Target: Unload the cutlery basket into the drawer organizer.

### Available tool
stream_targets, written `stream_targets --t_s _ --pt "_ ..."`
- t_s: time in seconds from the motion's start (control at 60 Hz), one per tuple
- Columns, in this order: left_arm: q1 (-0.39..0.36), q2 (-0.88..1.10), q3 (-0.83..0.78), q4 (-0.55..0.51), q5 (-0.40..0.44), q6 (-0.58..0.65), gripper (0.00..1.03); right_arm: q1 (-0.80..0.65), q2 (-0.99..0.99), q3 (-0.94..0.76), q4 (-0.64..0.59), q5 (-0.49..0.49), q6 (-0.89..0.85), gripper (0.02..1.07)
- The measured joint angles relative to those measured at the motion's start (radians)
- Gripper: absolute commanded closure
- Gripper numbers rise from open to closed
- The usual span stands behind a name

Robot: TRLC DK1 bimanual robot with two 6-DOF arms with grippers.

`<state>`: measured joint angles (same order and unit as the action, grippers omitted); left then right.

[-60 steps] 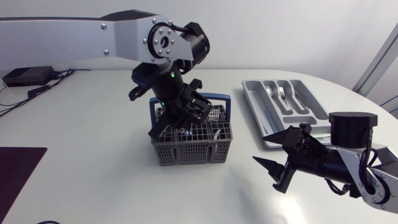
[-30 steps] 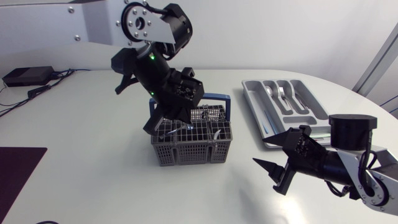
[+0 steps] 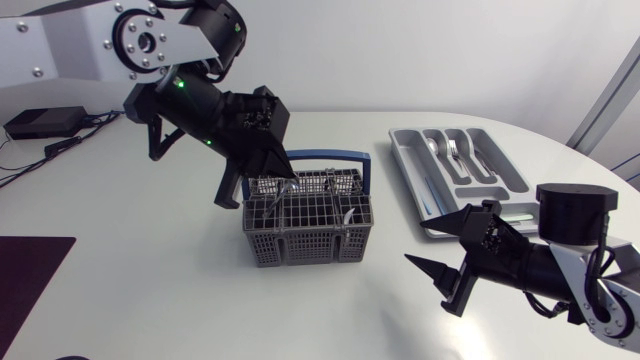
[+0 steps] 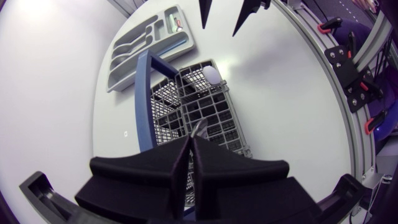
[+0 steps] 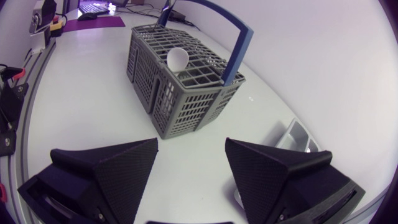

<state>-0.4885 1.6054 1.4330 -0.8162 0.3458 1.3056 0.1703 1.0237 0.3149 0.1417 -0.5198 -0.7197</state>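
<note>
The left gripper [image 4: 191,146] hangs over the grey cutlery basket [image 3: 310,238], its fingers clenched on a thin silver utensil [image 4: 198,129]; what kind it is cannot be told. The basket, with a blue handle [image 3: 330,156], stands mid-table [image 3: 130,260], and a spoon [image 5: 177,59] is upright in one of its compartments. To the right lies the grey drawer organizer [image 3: 410,165], with forks [image 3: 452,150] in one slot. Just beside it the right gripper [image 5: 191,146] sits low over the table, fingers spread wide apart.

The utensil [image 4: 199,129] pinched in the left claw [image 4: 191,140] shows only its tip (fork or knife, unclear); the right claw [image 5: 191,144] hides only a corner of the drawer organizer [image 5: 293,133].
</note>
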Motion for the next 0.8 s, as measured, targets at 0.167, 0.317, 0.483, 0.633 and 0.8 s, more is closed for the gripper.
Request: stream_targets --t_s 0.167,0.317,0.483,0.633,0.8 --pt "0.032 -0.044 -0.067 0.078 0.049 -0.058 0.96 0.050 -0.019 0.000 -0.003 -0.043 0.070 0.29" --pt "0.064 -0.080 -0.111 0.144 0.093 -0.126 0.96 0.105 -0.015 0.003 -0.003 -0.050 0.121 0.29" --pt "0.090 -0.109 -0.140 0.177 0.130 -0.183 0.96 0.150 0.018 0.042 -0.011 -0.055 0.175 0.29" --pt "0.108 -0.130 -0.165 0.193 0.149 -0.214 0.96 0.193 0.030 0.099 -0.067 -0.056 0.220 0.29" --pt "0.113 -0.151 -0.188 0.218 0.156 -0.254 0.96 0.220 0.030 0.155 -0.108 -0.055 0.273 0.29"
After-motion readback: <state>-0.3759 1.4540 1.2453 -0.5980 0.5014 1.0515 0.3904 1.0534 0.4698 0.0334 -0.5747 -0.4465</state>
